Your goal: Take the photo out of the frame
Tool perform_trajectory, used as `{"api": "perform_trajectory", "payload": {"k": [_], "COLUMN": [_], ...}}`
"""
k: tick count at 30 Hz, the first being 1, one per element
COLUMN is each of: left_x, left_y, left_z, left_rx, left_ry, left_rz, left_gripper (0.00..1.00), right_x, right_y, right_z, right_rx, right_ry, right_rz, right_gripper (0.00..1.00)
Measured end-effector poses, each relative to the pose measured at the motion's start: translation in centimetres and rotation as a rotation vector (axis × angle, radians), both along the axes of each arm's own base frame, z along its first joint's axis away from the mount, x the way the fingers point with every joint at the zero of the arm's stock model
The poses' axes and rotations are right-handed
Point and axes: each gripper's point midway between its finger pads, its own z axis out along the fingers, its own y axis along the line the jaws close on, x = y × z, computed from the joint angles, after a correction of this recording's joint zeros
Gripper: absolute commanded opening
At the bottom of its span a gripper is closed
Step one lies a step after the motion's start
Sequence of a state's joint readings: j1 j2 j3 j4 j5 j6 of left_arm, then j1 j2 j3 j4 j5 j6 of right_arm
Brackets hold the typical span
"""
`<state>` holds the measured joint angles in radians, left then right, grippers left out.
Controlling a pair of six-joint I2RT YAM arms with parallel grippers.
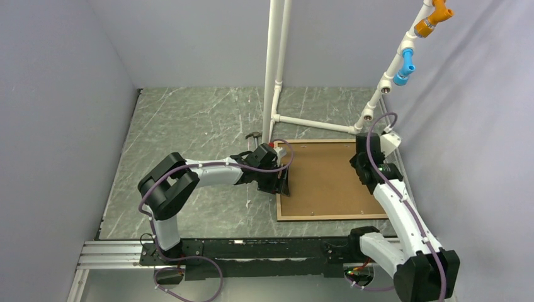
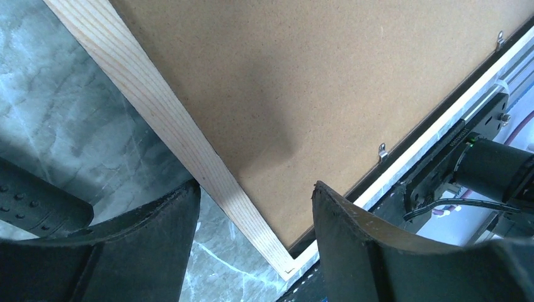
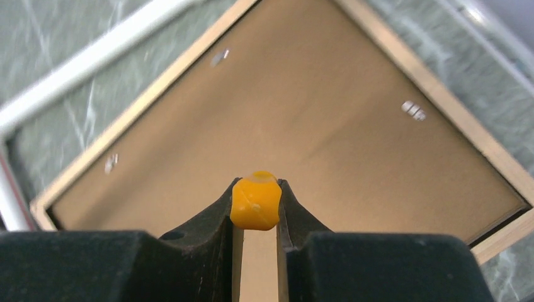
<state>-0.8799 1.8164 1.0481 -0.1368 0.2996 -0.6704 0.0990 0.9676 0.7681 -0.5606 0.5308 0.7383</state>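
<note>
We see the frame [image 1: 327, 217] face down on the table [image 1: 189, 119], right of centre, with the photo [image 1: 327, 179] inside it, brown back up. The left gripper [image 2: 255, 198] has its jaws spread, straddling the frame's pale wood edge near a corner; contact unclear. The right gripper [image 3: 257, 189] hangs over the board, jaws pinching an orange lump [image 3: 255, 204]. Metal clips [image 2: 381, 151] sit along the rim.
</note>
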Motion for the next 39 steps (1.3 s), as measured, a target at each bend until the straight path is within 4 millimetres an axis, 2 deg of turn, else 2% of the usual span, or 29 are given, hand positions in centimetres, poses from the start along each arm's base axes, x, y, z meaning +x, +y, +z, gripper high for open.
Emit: {"api": "perform_trajectory", "payload": {"k": [10, 15, 19, 22, 26, 30, 35, 39], "left_x": [-0.4, -0.4, -0.3, -0.3, -0.2, -0.2, -0.2, -0.1], "left_y": [0.7, 1.0, 1.2, 1.2, 1.3, 1.4, 1.4, 1.5], "left_z": [0.1, 0.1, -0.1, -0.2, -0.2, -0.3, -0.4, -0.5], "left_rx": [-0.028, -0.019, -0.016, -0.016, -0.016, -0.011, -0.006, -0.003], "left_ry": [-0.010, -0.021, -0.026, -0.028, -0.029, -0.031, -0.032, -0.034], "left_rz": [-0.004, -0.016, -0.016, -0.014, -0.012, -0.009, -0.007, -0.011], "left_gripper": [0.71, 0.68, 0.64, 0.62, 0.61, 0.60, 0.57, 0.56], "right_x": [-4.0, -6.5, -8.5, -9.6, -10.8, -12.0, -12.2, -12.3], "right_y": [8.7, 12.9, 15.9, 16.2, 15.0, 14.3, 14.6, 15.8], "right_z": [-2.7, -4.8, -5.3, -5.9, -7.3, -7.8, -7.9, -7.9], "right_rx": [0.138, 0.184, 0.185, 0.153, 0.080, 0.029, 0.013, 0.019], "right_ry": [0.180, 0.310, 0.358, 0.400, 0.489, 0.541, 0.539, 0.521], "right_rz": [0.425, 0.586, 0.695, 0.709, 0.657, 0.637, 0.643, 0.675], "right_gripper": [0.00, 0.00, 0.00, 0.00, 0.00, 0.00, 0.00, 0.00]}}
